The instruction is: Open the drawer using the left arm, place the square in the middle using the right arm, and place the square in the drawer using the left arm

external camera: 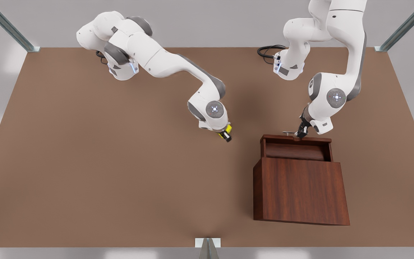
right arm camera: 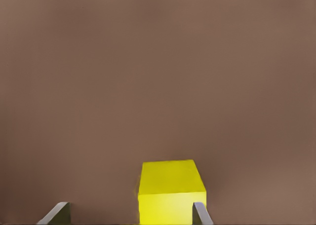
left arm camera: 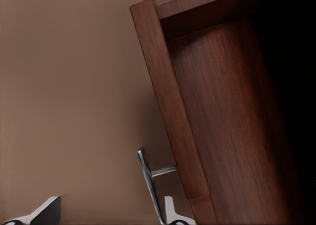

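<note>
- Over on the front view's left, the right arm reaches in toward the middle of the tabletop (external camera: 120,172), and its right gripper (external camera: 225,136) is tipped down low over the brown surface.
- The square (right arm camera: 170,190), bright yellow, sits right at that gripper, just off the front view's centre toward 3 o'clock.
- From the right wrist view, the fingers (right arm camera: 200,214) are spread. One is right up against a side of the square, and the other stands well apart from it with bare table between, so there is no pinch on the cube.
- Whether the square rests on the table or hangs just off it, I cannot tell.
- Across to the front view's right, at about 4 o'clock from centre, stands the cabinet (external camera: 300,190) of dark reddish wood.
- The drawer (external camera: 295,151) is pulled out from the cabinet toward 12 o'clock, and its hollow inside is open to the camera.
- The silver handle (left arm camera: 148,178) sticks out on the drawer's 12 o'clock face.
- The left arm comes down from 12 o'clock, and the left gripper (external camera: 302,133) is right at that handle.
- In the left wrist view its fingers (left arm camera: 170,210) are spread wide with the bar between them. One is just beside the bar and the other is well off, so they are not clamped.
- The square and the drawer are well apart, with open tabletop between them.
</note>
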`<action>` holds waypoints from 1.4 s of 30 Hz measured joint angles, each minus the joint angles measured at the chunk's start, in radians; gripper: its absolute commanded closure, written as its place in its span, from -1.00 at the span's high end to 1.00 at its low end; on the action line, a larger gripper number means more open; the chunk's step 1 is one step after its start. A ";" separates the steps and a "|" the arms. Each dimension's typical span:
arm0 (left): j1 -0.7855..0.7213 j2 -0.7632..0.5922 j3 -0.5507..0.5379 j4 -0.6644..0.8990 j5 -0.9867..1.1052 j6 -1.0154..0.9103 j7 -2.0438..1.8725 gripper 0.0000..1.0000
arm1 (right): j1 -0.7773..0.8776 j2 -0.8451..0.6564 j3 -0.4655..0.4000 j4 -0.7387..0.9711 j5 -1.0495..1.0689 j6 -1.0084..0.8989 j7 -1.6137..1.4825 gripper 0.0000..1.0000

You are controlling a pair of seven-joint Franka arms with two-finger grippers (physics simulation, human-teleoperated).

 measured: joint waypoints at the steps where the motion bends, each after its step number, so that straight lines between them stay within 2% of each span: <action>1: 0.001 -0.008 -0.002 0.000 0.000 -0.021 -0.001 1.00 | -0.040 -0.082 0.001 -0.096 0.001 0.013 -0.071 1.00; 5: 0.005 -0.052 -0.011 0.070 -0.006 -0.124 -0.068 1.00 | -0.206 -0.434 0.001 -0.653 0.003 0.176 -0.565 1.00; 6: -0.001 -0.053 -0.013 0.136 -0.008 -0.199 -0.096 1.00 | -0.275 -0.477 0.002 -0.696 0.003 0.161 -0.705 1.00; 8: -0.003 -0.046 -0.013 0.372 -0.019 -0.444 -0.095 1.00 | -0.524 -0.560 0.000 -0.737 0.003 0.101 -1.106 1.00; 9: 0.000 -0.039 -0.015 0.477 -0.022 -0.508 -0.061 1.00 | -0.638 -0.575 0.000 -0.715 0.002 0.033 -1.273 1.00; 10: 0.050 -0.013 -0.070 0.592 -0.021 -0.576 0.230 1.00 | -0.735 -0.571 -0.002 -0.627 -0.001 -0.058 -1.391 1.00; 12: 0.078 0.088 -0.159 0.729 0.029 -0.641 0.897 1.00 | -0.738 -0.554 -0.004 -0.386 -0.098 -0.267 -1.394 1.00; 14: -0.007 0.291 -0.300 0.924 0.081 -0.641 1.509 1.00 | -0.752 -0.559 -0.005 -0.267 -0.109 -0.368 -1.387 1.00; 15: -0.038 0.402 -0.386 1.016 0.104 -0.640 1.520 1.00 | -0.746 -0.580 0.000 -0.247 -0.109 -0.405 -1.394 1.00; 16: -0.151 0.460 -0.395 1.068 0.142 -0.618 1.486 1.00 | -0.746 -0.621 -0.001 -0.253 -0.110 -0.445 -1.400 1.00; 18: -0.263 0.536 -0.391 1.060 0.194 -0.486 1.333 1.00 | -0.753 -0.682 -0.004 -0.263 -0.099 -0.470 -1.542 1.00; 20: -0.352 0.549 -0.357 0.998 0.223 -0.407 1.216 1.00 | -0.756 -0.683 -0.016 -0.272 -0.100 -0.459 -1.547 1.00; 21: -0.373 0.540 -0.326 0.900 0.231 -0.295 1.216 1.00 | -0.753 -0.678 -0.028 -0.270 -0.098 -0.444 -1.555 1.00; 24: -0.402 0.522 -0.292 0.715 0.250 -0.180 1.236 1.00 | -0.753 -0.673 -0.033 -0.266 -0.097 -0.443 -1.553 1.00; 27: -0.405 0.528 -0.292 0.625 0.260 -0.057 1.240 1.00 | -0.757 -0.673 -0.038 -0.266 -0.095 -0.443 -1.547 1.00; 37: -0.411 0.537 -0.264 0.437 0.264 0.080 1.256 1.00 | -0.754 -0.670 -0.038 -0.262 -0.094 -0.443 -1.545 1.00; 42: -0.411 0.560 -0.264 0.422 0.266 0.147 1.257 1.00 | -0.756 -0.669 -0.052 -0.263 -0.072 -0.443 -1.545 1.00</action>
